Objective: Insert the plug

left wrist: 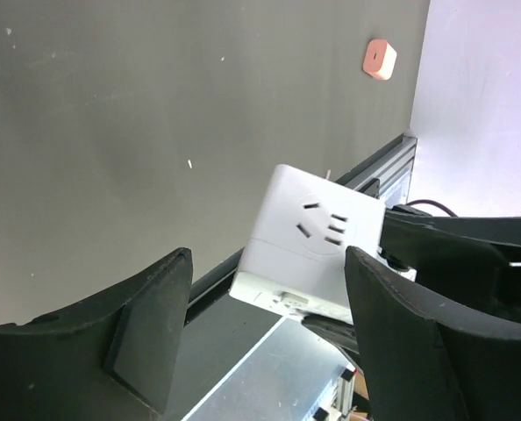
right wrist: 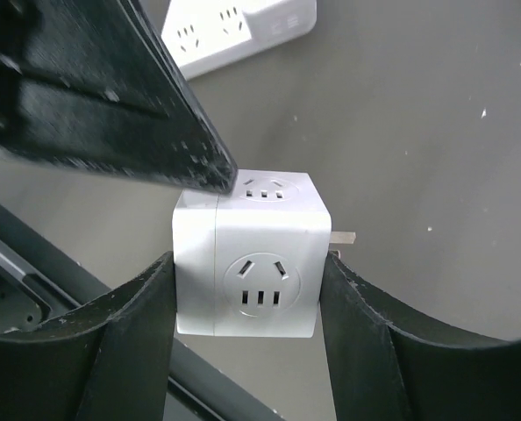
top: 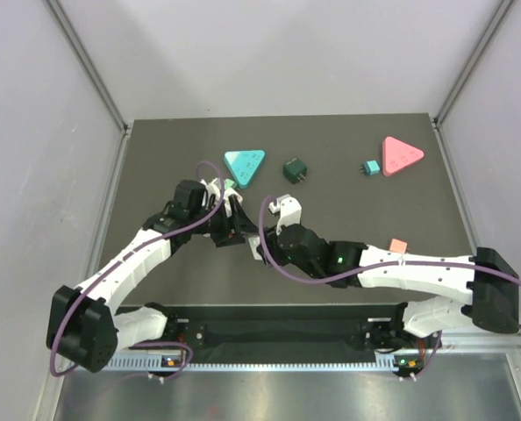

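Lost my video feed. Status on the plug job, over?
Right gripper shut on white cube adapter. Left gripper open, close beside it. Power strip on the table, adapter not inserted; left gripper partly in the way.

The left arm is extending from its base up and to the right over the dark table. The right arm is extending leftward from the far right. The left gripper and the right gripper are sitting close together at mid-table; the arm bodies are hiding how their jaws stand. Purple cables are looping over both arms. Along the far side, a teal triangle, a dark green cube, a small teal block and a pink triangle are lying in a row, with the small teal block just beside the pink triangle. A salmon block is lying just beside the right arm.
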